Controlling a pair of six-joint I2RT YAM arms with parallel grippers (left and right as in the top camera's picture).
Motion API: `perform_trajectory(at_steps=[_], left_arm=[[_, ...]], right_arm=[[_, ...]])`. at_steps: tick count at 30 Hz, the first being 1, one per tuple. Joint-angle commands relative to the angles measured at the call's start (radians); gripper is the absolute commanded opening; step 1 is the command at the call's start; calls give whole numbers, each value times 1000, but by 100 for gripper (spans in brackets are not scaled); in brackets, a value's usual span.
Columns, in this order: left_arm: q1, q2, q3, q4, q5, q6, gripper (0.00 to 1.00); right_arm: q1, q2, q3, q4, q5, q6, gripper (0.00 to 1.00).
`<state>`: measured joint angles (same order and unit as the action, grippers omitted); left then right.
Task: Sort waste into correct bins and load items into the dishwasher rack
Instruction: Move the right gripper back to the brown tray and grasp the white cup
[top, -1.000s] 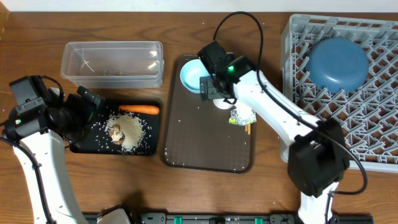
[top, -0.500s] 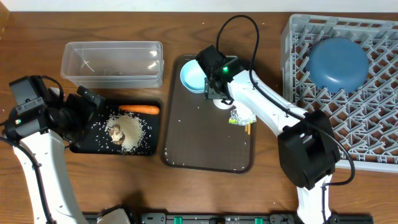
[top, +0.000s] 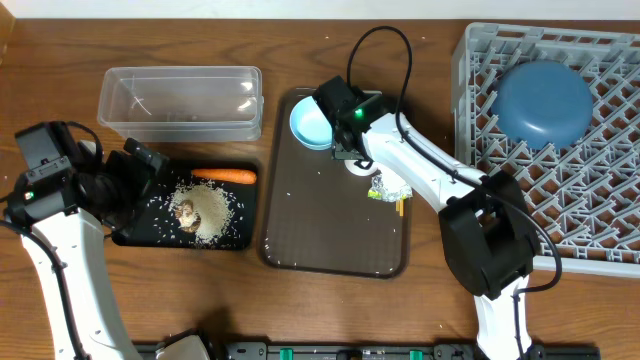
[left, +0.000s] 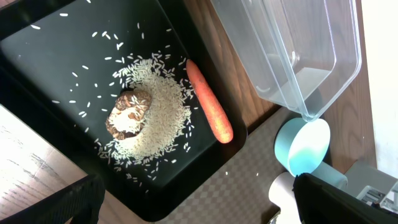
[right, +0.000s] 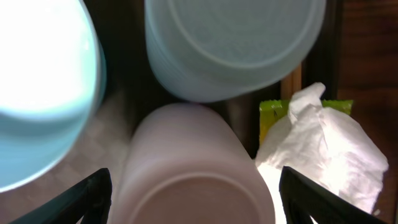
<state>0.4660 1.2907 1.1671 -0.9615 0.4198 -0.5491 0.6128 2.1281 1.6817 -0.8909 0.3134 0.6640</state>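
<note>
At the upper right of the overhead frame, the dishwasher rack (top: 600, 215) holds the large dark blue bowl (top: 543, 102). Centre frame, the brown serving tray (top: 330, 240) lies on the table (top: 60, 60). The small pale blue bowl (top: 308, 124) sits in its upper left corner.

The right claw (top: 345, 150) hangs just beside that bowl. In the right wrist view its fingers (right: 93, 193) are spread, released, at the lower corners, with the white cup (right: 193, 168) between them; whether they touch it I cannot tell. The pale blue cup (right: 230, 43) is at top centre, touching the white one. The crumpled wrapper (right: 323, 143) is at right, with a strip of wooden chopstick (right: 289, 87) beside it.

At lower left of the overhead frame, the black tray (top: 135, 235) carries the carrot (top: 224, 176), the brown lump (top: 185, 212) and rice (top: 212, 220). The clear tub (top: 180, 100) stands just above it. The left claw (left: 199, 183) hangs spread, released, over the tray's edge.
</note>
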Motion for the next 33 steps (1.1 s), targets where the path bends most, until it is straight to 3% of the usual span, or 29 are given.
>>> perform_trajectory(at_steps=[1,16,23,33], left_arm=[[5,0,10,-2,6,14,98],[5,0,10,-2,6,13,98],[5,0,10,-2,6,13,98],[5,0,10,-2,6,13,98]], right_arm=[[-6,6,5,10,27,8,79],[-6,4,5,19,27,-8,48],[-6,-66,5,8,16,-40,49],[-80,-315,5,-4,-89,-162,49]])
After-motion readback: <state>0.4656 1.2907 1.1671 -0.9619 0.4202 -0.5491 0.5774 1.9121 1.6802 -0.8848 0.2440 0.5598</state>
